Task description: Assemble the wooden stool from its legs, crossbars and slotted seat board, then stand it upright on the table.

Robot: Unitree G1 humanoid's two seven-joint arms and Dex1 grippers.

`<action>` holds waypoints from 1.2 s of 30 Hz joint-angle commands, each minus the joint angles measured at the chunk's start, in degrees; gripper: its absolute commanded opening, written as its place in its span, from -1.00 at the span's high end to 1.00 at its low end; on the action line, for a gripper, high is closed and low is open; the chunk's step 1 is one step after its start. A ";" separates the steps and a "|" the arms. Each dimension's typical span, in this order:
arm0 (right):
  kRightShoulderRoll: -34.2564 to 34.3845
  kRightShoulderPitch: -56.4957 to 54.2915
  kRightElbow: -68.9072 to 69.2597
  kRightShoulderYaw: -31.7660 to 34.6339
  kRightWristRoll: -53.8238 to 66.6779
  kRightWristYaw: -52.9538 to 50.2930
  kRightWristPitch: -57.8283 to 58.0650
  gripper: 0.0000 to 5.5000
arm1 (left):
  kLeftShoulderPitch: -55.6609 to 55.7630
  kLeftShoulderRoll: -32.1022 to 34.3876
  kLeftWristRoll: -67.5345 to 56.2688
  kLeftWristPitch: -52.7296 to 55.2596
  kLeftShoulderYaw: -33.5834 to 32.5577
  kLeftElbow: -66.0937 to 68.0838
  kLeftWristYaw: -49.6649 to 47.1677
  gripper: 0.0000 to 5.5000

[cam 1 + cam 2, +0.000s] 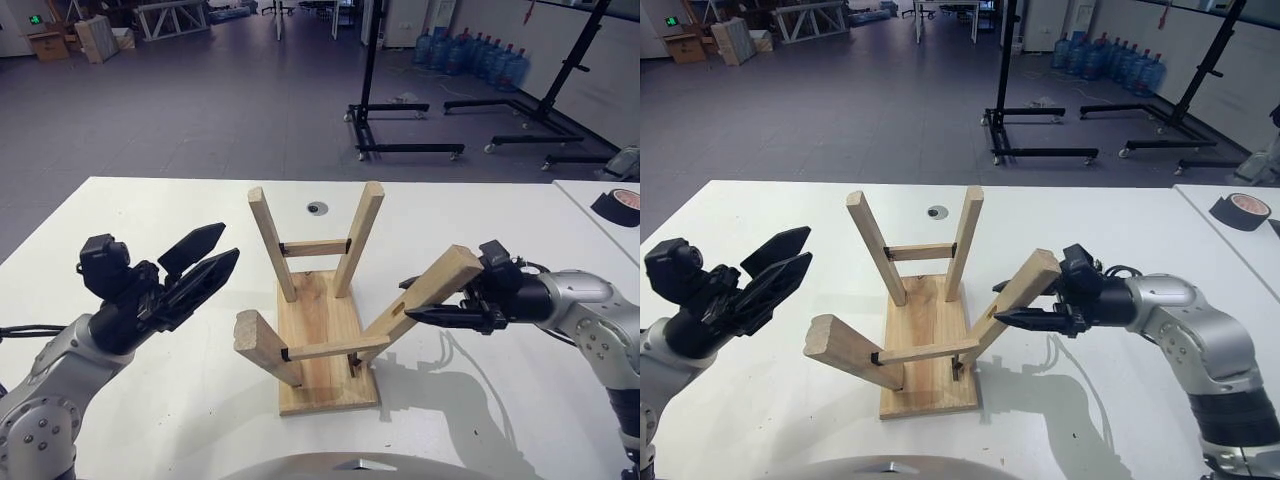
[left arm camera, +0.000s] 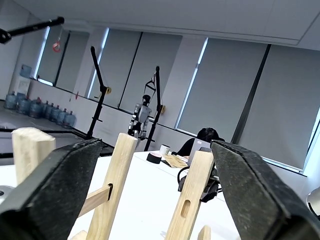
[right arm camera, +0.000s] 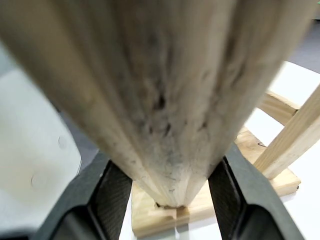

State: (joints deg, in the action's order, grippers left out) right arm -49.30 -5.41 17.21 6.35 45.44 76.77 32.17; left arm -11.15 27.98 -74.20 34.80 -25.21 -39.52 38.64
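The wooden stool lies upside down mid-table, its seat board flat on the white table and its legs pointing up. The far pair of legs is joined by a crossbar. A second crossbar is fixed only to the near left leg; the near pair splays outward. My right gripper is shut on the near right leg just below its top end. In the right wrist view that leg sits between the dark fingers. My left gripper hangs open left of the stool, touching nothing.
A small round hole marks the table behind the stool. A black tape roll lies on the neighbouring table at the far right. Black wheeled frames stand on the floor beyond the table's far edge.
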 commanded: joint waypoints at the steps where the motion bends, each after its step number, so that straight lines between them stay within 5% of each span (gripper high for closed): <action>1: -3.08 1.19 1.32 -2.50 -3.63 2.98 -1.43 0.26 | -1.06 0.75 -1.50 -1.47 -0.53 -2.81 -2.50 -0.44; 36: -6.83 4.26 -0.89 -10.66 -11.98 5.86 -20.10 0.26 | -1.55 2.91 2.99 -5.43 2.33 4.05 -1.31 -0.44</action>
State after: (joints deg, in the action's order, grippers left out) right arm -53.54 -3.83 15.74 -0.37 42.08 83.47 9.71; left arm -13.05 29.74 -72.60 29.10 -23.35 -35.72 37.28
